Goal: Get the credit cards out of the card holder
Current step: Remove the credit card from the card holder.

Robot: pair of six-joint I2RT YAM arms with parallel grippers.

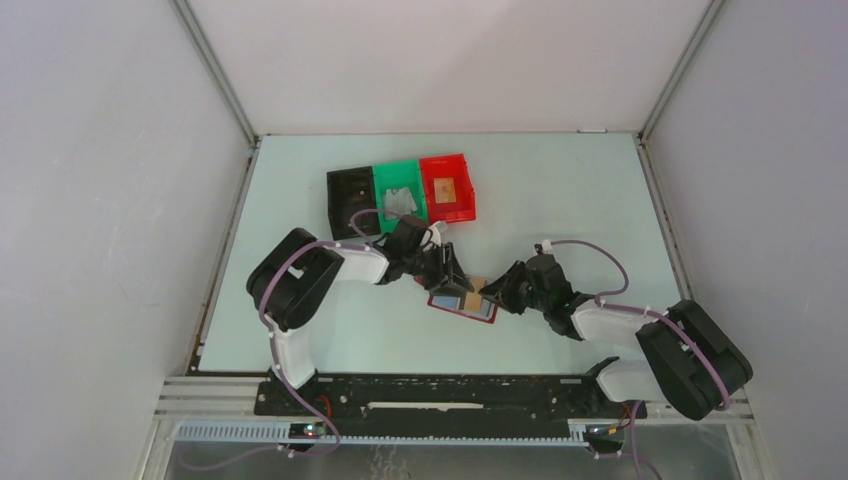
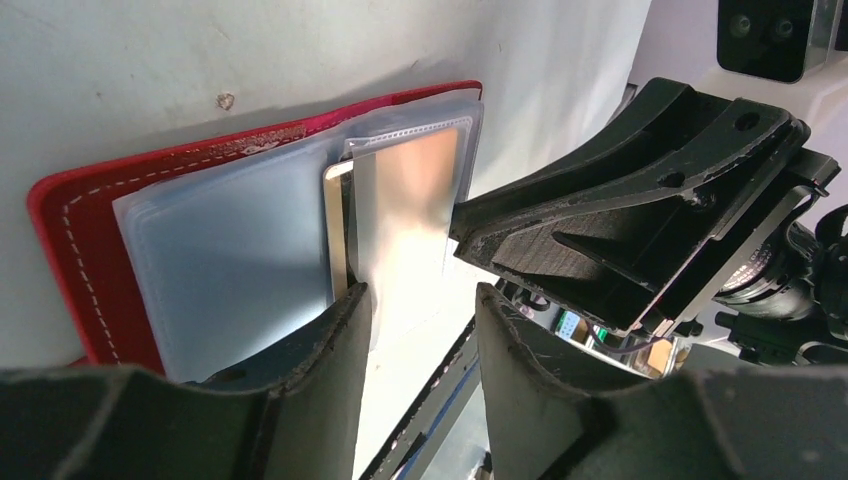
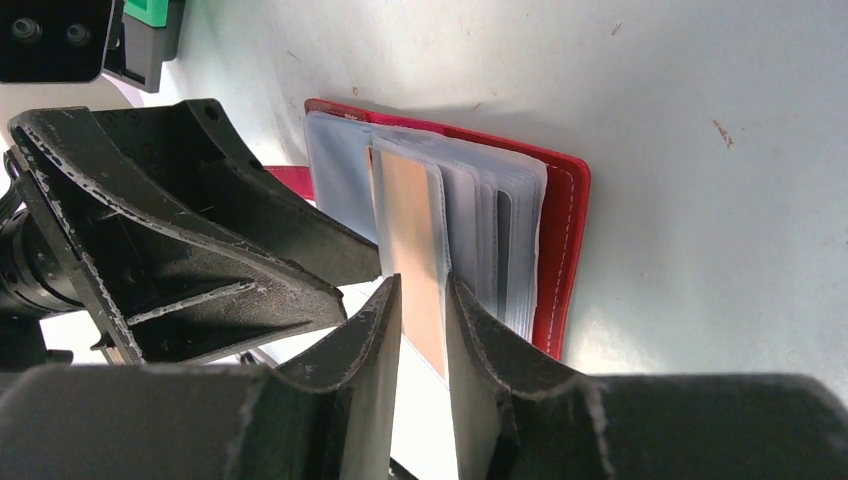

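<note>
**Figure.** Open card holder on the worktop, lying between the two sets of jaws. You had the right gripper with its jaws part open around the tan card in its clear sleeve. The left gripper had its jaws spread, the card's edge just beside one of them, gripping nothing. Likely faults: a pull would have dragged sleeve and holder along together, since nothing pinned the holder down. The close-set jaws might also have collided.

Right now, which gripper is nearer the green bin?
Left. The left gripper hangs just on the near side of the green bin, by the card holder's left end; the right gripper stands part open at the tan card at the holder's right side, farther away.
</note>
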